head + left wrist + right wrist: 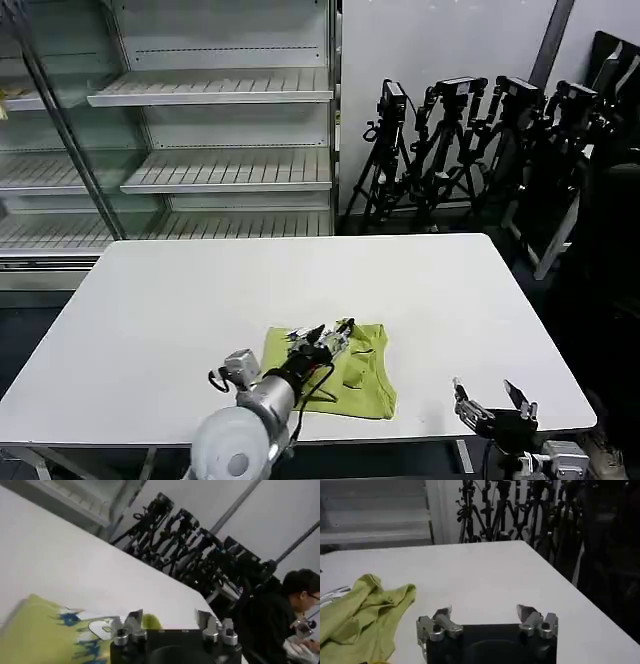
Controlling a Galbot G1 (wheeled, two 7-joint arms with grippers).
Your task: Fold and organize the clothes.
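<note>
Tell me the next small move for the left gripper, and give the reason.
Probably lower the left gripper and close it on the shirt's edge. Its fingers are open above the crumpled shirt on the table, gripping nothing. The right gripper waits open near the table's front edge, apart from the shirt.

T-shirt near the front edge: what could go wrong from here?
1. The T-shirt lies crumpled close to the table's front edge; a drag toward the robot could pull it off.
2. The left gripper sits open over bunched cloth, so it may pinch several layers at once.
3. The right gripper hovers open at the table's front right corner, well apart from the shirt.
</note>
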